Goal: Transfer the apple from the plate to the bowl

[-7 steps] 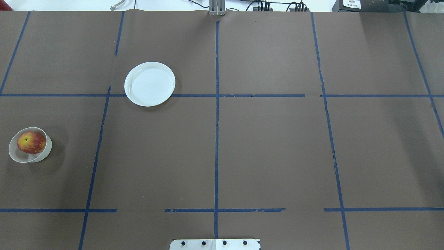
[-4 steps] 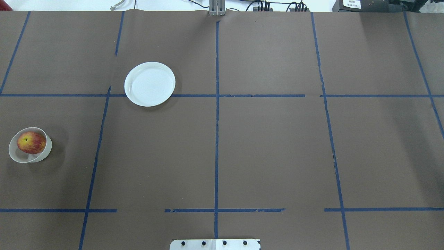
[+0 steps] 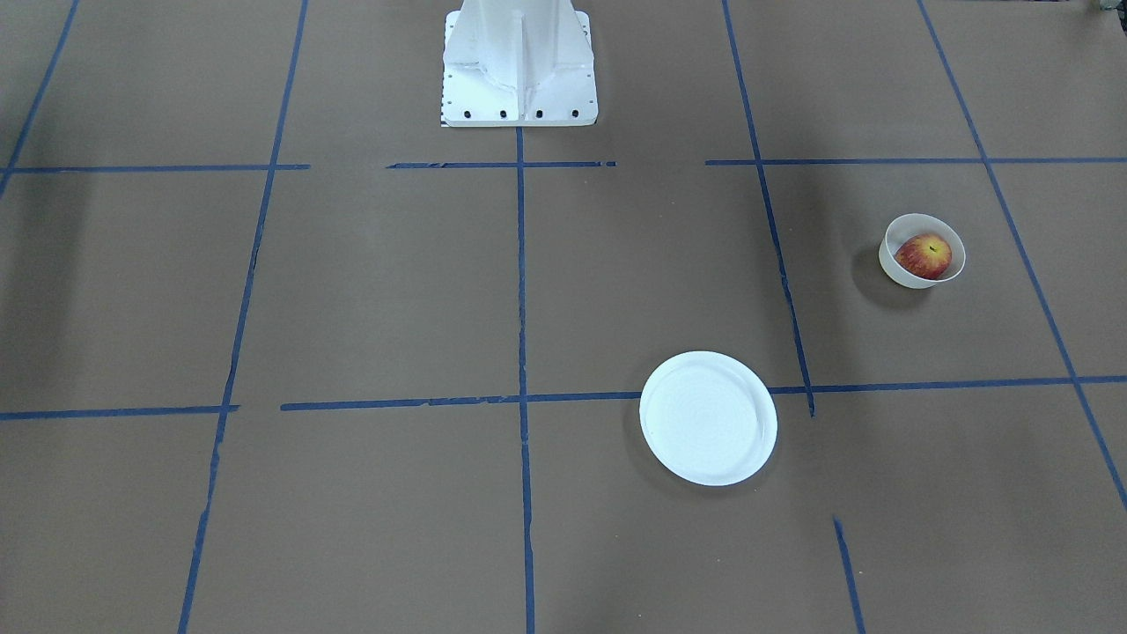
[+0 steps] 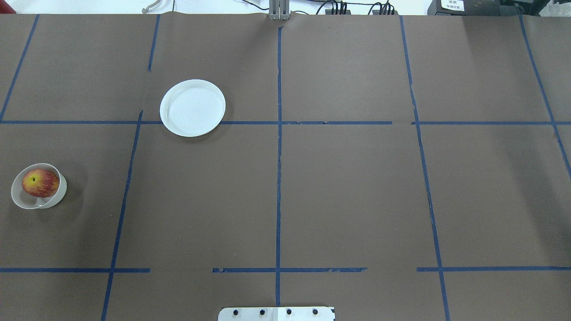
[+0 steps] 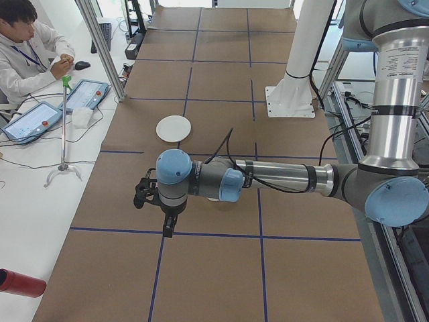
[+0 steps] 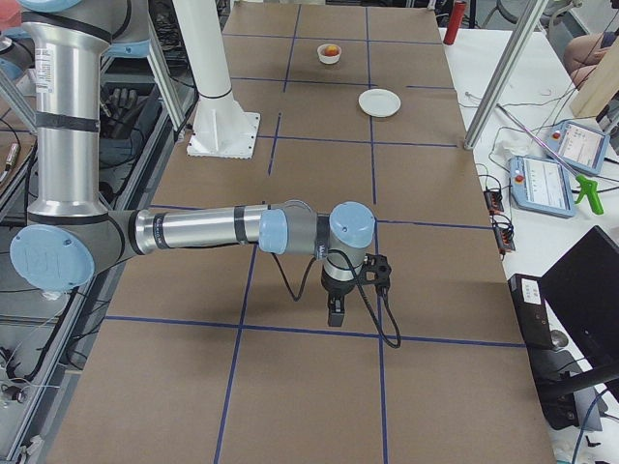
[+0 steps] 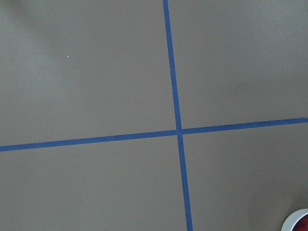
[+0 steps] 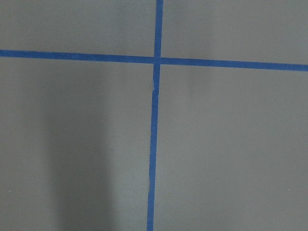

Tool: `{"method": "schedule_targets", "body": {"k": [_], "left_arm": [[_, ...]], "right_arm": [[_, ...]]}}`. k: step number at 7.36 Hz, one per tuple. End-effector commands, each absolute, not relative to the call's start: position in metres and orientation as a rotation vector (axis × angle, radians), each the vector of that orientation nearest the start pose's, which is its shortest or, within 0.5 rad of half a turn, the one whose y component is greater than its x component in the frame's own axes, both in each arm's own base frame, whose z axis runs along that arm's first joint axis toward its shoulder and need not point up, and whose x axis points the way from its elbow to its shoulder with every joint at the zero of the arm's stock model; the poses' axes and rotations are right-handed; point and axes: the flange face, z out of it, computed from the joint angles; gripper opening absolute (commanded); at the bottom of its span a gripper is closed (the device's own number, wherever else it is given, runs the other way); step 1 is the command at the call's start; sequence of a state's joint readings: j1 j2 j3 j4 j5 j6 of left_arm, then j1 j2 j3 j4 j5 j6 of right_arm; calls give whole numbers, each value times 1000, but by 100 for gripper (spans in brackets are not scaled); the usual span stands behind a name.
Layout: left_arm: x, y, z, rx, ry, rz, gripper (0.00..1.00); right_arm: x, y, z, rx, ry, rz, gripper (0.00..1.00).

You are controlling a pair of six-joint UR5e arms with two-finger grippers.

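The red and yellow apple [image 4: 40,183] sits inside the small white bowl [image 4: 18,199] at the table's left side; both also show in the front-facing view, the apple [image 3: 924,255] in the bowl [image 3: 896,269]. The flat white plate [image 4: 192,108] lies empty farther back, toward the middle. The bowl's rim [image 7: 297,219] shows at the left wrist view's lower right corner. The left gripper [image 5: 165,228] hangs over the table near its left end. The right gripper [image 6: 334,317] hangs over the right part. Both show only in the side views, so I cannot tell whether they are open or shut.
The white robot pedestal [image 3: 518,62] stands at the table's near middle edge. Blue tape lines cross the brown table cover [image 4: 348,191]. An operator [image 5: 27,57] sits with tablets beyond the far edge. A red bottle [image 5: 20,283] lies beyond the far edge, near the left corner.
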State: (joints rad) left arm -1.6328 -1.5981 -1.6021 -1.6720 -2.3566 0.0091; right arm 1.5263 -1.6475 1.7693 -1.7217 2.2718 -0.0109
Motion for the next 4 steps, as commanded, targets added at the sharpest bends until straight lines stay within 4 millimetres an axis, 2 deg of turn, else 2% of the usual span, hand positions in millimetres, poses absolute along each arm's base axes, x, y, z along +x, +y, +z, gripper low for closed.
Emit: {"method": "schedule_targets", "body": {"k": [1, 2, 3, 4], "left_arm": [[-96, -546, 612, 116, 784, -15, 100], [-98, -564, 601, 86, 784, -27, 100], [-98, -573, 600, 77, 785, -30, 100], [-97, -574, 601, 75, 785, -28, 100]], "right_arm": [[49, -457, 618, -41, -700, -42, 100], [49, -457, 617, -40, -700, -43, 100], [49, -457, 617, -40, -700, -43, 100], [49, -457, 618, -41, -700, -44, 100]]}}
